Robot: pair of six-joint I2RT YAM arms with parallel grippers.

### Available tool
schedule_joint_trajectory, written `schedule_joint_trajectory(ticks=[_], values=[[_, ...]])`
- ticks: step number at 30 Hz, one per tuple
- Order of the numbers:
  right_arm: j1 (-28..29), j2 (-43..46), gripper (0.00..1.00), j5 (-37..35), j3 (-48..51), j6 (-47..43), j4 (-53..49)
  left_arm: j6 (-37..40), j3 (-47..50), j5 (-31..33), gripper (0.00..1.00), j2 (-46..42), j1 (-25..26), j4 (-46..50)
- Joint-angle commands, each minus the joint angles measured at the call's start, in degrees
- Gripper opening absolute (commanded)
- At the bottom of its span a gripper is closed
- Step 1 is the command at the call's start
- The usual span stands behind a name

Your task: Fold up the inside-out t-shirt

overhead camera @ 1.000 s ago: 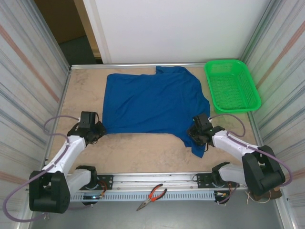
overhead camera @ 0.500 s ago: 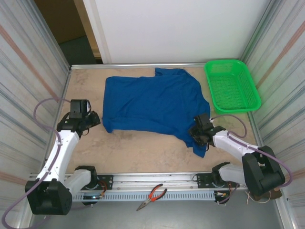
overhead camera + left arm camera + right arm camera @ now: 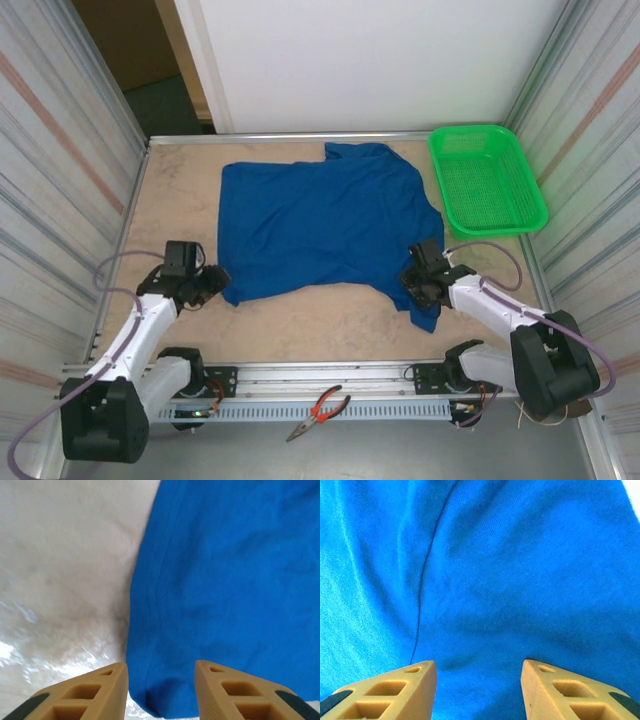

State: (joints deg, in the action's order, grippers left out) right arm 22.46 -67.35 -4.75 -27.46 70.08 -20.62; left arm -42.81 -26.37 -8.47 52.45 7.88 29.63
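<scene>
From the overhead camera the left gripper (image 3: 207,283) and right gripper (image 3: 418,281) are small dark shapes, and I cannot make out their fingers there. The right one sits over the near right corner of the shirt (image 3: 325,220) and hides some of the cloth beneath it. In both wrist views the fingers are cut off by the bottom edge, so I cannot tell whether they touch the cloth or the table (image 3: 300,320). I count one blue shirt, one green basket (image 3: 488,180), one pair of red-handled pliers (image 3: 322,408) and two arms, each showing two tan fingers. The shirt lies spread flat across the middle and far part of the table. Its right edge is near the basket at the far right corner, and a narrow flap trails toward the near edge under the right gripper. The pliers lie on the rail at the near edge, well apart from the shirt. On the left wrist camera the fingers (image 3: 85,695) stand apart, and the shirt's near left corner (image 3: 225,580) sits in the gap between them. Its hem runs up the middle, with bare table (image 3: 65,570) to the left. On the right wrist camera the fingers (image 3: 385,692) are also apart. Blue cloth (image 3: 495,580) lies between and beyond them, with a dark seam line running up from beside the left finger.
</scene>
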Motion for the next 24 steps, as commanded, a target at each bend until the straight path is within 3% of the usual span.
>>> schedule_joint_trajectory(ticks=[1, 12, 18, 24], values=[[-0.6, 0.9, 0.47, -1.6, 1.2, 0.4, -5.0, -9.8, 1.3, 4.6, 0.39, -3.9, 5.1, -2.0], [-0.7, 1.1, 0.47, -1.5, 1.2, 0.1, -4.6, -23.6, 5.1, 17.1, 0.39, -4.4, 17.1, 1.5], [-0.7, 1.6, 0.47, -1.9, 1.0, 0.1, -5.0, -27.0, 5.6, 20.2, 0.39, -3.4, 18.7, 1.5], [-0.7, 1.7, 0.47, -2.1, 1.0, 0.2, -5.1, -26.9, 5.5, 20.2, 0.3, 0.5, 18.7, -1.2]])
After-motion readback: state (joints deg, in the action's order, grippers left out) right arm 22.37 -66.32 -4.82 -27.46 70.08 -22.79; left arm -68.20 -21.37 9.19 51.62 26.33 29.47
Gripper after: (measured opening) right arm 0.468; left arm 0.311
